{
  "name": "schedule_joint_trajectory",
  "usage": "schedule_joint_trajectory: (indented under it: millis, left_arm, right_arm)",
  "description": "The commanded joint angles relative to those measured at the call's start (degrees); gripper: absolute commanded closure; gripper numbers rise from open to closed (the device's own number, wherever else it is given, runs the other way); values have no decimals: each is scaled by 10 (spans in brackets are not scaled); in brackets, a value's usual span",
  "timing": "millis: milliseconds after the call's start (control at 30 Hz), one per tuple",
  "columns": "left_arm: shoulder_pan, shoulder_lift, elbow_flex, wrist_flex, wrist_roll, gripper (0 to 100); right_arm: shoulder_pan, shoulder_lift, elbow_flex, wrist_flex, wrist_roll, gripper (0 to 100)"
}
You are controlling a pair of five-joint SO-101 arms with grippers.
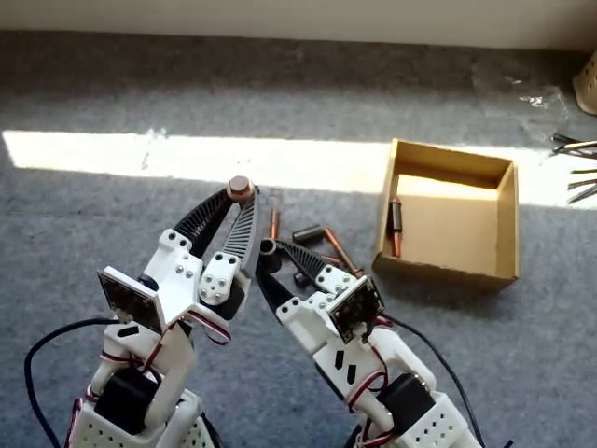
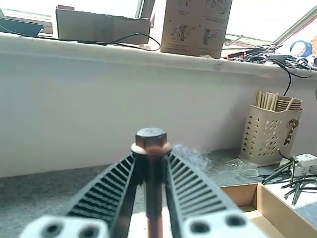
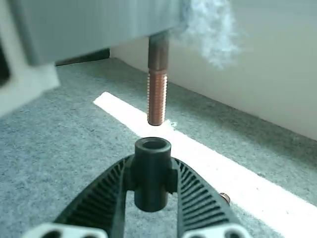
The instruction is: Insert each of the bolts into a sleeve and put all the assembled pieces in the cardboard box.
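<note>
My left gripper (image 1: 240, 193) (image 2: 151, 163) is shut on a copper bolt (image 2: 151, 148), held upright with its hex head (image 1: 240, 187) on top. My right gripper (image 1: 270, 250) (image 3: 152, 181) is shut on a black sleeve (image 3: 152, 171), held upright with its open bore facing up. The bolt's threaded tip (image 3: 157, 101) hangs just above the sleeve's mouth, apart from it. The cardboard box (image 1: 508, 224) stands to the right with one assembled piece (image 1: 395, 224) lying along its left wall. Another bolt (image 1: 274, 222), a black sleeve (image 1: 306, 233) and a further bolt (image 1: 340, 250) lie on the carpet between the grippers and the box.
Grey carpet (image 1: 93, 205) with a bright sunlit strip covers the floor. A beige holder (image 2: 271, 130) with sticks stands by the wall, cables (image 1: 576, 168) lie at the far right. A white wall (image 2: 74, 99) closes the back.
</note>
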Motion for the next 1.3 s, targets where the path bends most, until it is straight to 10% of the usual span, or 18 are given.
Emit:
schedule_joint_trajectory:
  millis: [0, 1267]
  left_arm:
    - [10, -9, -25, -14, 40, 995]
    - [42, -8, -68, 86, 77, 995]
  right_arm:
    - [-7, -3, 64, -1, -4, 994]
    - [-3, -6, 64, -2, -4, 994]
